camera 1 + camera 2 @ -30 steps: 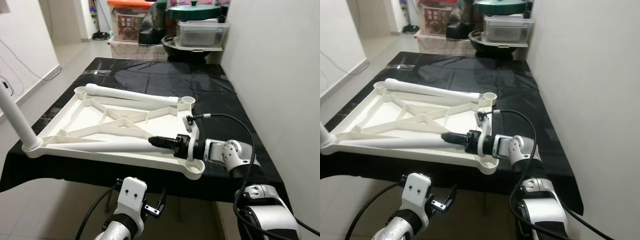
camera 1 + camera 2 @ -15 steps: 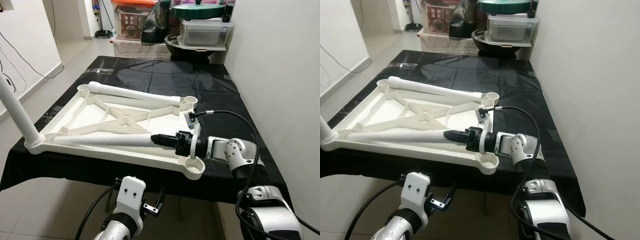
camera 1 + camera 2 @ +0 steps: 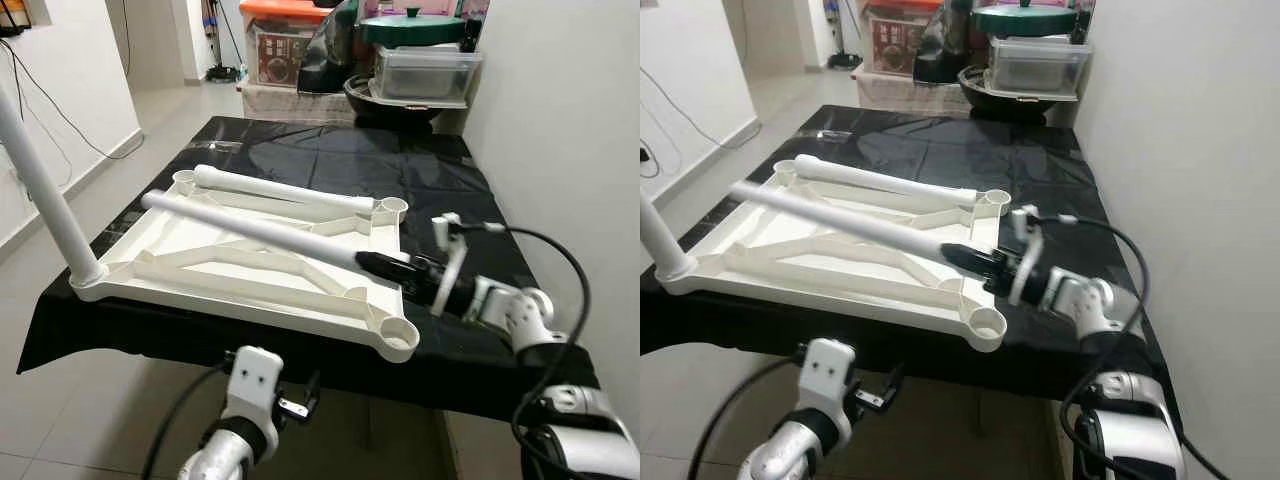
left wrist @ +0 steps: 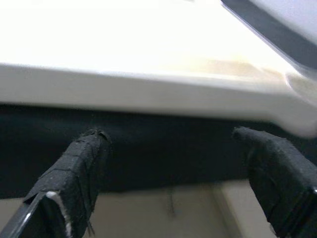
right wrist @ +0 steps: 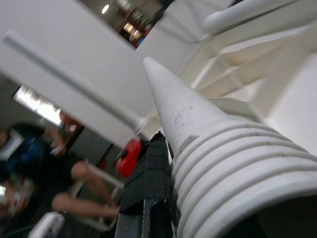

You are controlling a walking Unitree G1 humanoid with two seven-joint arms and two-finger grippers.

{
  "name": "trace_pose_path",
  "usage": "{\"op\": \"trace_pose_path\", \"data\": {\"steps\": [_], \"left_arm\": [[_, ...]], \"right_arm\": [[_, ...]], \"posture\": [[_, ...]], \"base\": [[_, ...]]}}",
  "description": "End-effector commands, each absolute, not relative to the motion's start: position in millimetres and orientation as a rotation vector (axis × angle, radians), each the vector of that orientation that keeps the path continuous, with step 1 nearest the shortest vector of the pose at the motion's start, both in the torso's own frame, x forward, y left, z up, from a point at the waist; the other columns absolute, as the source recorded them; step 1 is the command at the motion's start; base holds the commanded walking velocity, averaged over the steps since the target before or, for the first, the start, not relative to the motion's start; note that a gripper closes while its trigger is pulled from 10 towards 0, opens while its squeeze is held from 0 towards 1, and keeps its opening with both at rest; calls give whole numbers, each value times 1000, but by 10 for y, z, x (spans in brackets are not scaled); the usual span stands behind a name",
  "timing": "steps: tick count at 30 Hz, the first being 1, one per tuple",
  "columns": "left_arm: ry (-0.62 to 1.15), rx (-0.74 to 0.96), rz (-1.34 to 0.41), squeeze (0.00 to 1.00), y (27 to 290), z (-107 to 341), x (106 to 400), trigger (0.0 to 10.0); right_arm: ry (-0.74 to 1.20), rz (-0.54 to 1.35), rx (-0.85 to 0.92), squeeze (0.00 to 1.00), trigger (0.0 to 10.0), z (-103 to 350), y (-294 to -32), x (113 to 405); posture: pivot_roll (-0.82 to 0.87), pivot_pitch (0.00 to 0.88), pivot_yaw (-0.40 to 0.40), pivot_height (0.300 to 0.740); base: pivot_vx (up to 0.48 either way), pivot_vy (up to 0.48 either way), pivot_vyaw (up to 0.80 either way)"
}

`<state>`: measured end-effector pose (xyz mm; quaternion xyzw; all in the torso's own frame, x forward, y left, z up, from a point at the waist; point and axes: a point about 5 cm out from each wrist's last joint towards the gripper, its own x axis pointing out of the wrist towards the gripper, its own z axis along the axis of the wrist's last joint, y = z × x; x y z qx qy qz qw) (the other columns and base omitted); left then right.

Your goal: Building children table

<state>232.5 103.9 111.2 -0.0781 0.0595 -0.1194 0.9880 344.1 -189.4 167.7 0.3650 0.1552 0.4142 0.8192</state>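
The right gripper [image 3: 392,265] is clamped on the threaded end of a white table leg [image 3: 250,229], its black fingers closed just beyond the ribbed screw section that fills the right wrist view [image 5: 233,163]. The leg slants up and away from the gripper, its far rounded tip hanging above the far left part of the upturned white tabletop [image 3: 240,285], clear of the ribs below it.

The tabletop lies underside up on a table covered in black sheeting [image 3: 420,180]. A second leg [image 3: 280,190] lies along its far edge, a third [image 3: 45,190] stands upright in the near left corner socket, and the near right corner socket [image 3: 398,333] is open, just beside the held end.

The leg looks like hollow moulded plastic: light and stiff, but smooth and long, so held at one end it will tend to lever and swing. Gripping close to the thread, as here, seems right for steering that end into a socket, though the smooth tube may slip when twisted.

The left gripper [image 4: 173,183] is held in front of the table's near edge, fingers spread apart and holding nothing.
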Motion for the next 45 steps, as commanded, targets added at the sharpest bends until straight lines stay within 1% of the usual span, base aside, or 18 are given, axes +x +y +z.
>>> {"op": "trace_pose_path", "data": {"steps": [1, 2, 4, 6, 10, 11, 13, 15, 16, 18, 25, 32, 35, 38, 39, 40, 41, 45], "left_arm": [[100, -303, -147, 855, 1168, 1159, 2404, 10000], [54, -394, -116, 1000, 1248, 1259, 2473, 10000], [-24, -557, -91, 1000, 1376, 1454, 2589, 10000], [-68, -627, -104, 1000, 1442, 1577, 2655, 10000], [-94, -656, -122, 1000, 1484, 1656, 2701, 10000], [-108, -686, -152, 0, 1500, 1705, 2721, 10000], [-108, -686, -152, 0, 1500, 1705, 2721, 10000], [-122, -766, -235, 0, 1499, 1771, 2714, 10000], [-122, -766, -235, 0, 1499, 1771, 2714, 10000], [-125, -850, -306, 0, 1491, 1807, 2676, 10000], [-147, -925, -438, 0, 1457, 1907, 2605, 10000], [-174, -984, -464, 0, 1483, 1975, 2616, 10000], [-215, -1100, -482, 0, 1569, 2030, 2610, 10000], [-230, -1139, -495, 0, 1600, 2052, 2595, 10000], [-243, -1161, -510, 0, 1610, 2070, 2580, 2275], [-243, -1161, -510, 0, 1610, 2070, 2580, 2275], [-260, -1188, -515, 0, 1633, 2084, 2570, 0], [-286, -1214, -534, 0, 1676, 2110, 2553, 0]], "right_arm": [[289, 858, 840, 0, 0, 1648, -1947, 3409], [280, 863, 876, 0, 0, 1613, -1966, 3353], [261, 890, 938, 0, 0, 1571, -1974, 3245], [247, 923, 960, 0, 0, 1557, -1959, 3167], [234, 957, 970, 0, 0, 1553, -1941, 3103], [226, 981, 984, 0, 0, 1547, -1925, 3052], [226, 981, 984, 0, 0, 1547, -1925, 3052], [225, 1040, 1016, 0, 0, 1534, -1888, 2938], [225, 1040, 1016, 0, 0, 1534, -1888, 2938], [234, 1097, 1039, 0, 0, 1546, -1855, 2848], [304, 1182, 1029, 0, 0, 1523, -1774, 2747], [351, 1209, 994, 0, 0, 1479, -1712, 2683], [341, 1227, 1010, 0, 0, 1500, -1719, 2636], [337, 1236, 1019, 0, 0, 1502, -1716, 2624], [337, 1236, 1018, 0, 0, 1496, -1712, 2622], [337, 1236, 1018, 0, 0, 1496, -1712, 2622], [337, 1240, 1020, 0, 0, 1492, -1706, 2618], [336, 1250, 1024, 0, 0, 1485, -1683, 2614]], "posture": [[23, 0, -48, 740], [23, 0, -46, 740], [22, 0, -43, 740], [22, 0, -38, 740], [21, 0, -37, 740], [19, 0, -33, 740], [19, 0, -33, 740], [18, 0, -31, 740], [18, 0, -31, 740], [19, 0, -37, 740], [25, 0, -41, 740], [23, 0, -39, 740], [22, 0, -40, 740], [22, 0, -40, 740], [24, 0, -40, 740], [24, 0, -40, 740], [24, 0, -40, 740], [26, 0, -39, 740]], "base": [[0, 0, 0], [0, 0, 0], [0, 0, 0], [0, 0, 0], [0, 0, 0], [0, 0, 0], [0, 0, 0], [0, 0, 0], [0, 0, 0], [0, 0, 0], [0, 0, 0], [0, 0, 0], [0, 0, 0], [0, 0, 0], [0, 0, 0], [0, 0, 0], [0, 0, 0], [0, 0, 0]]}}
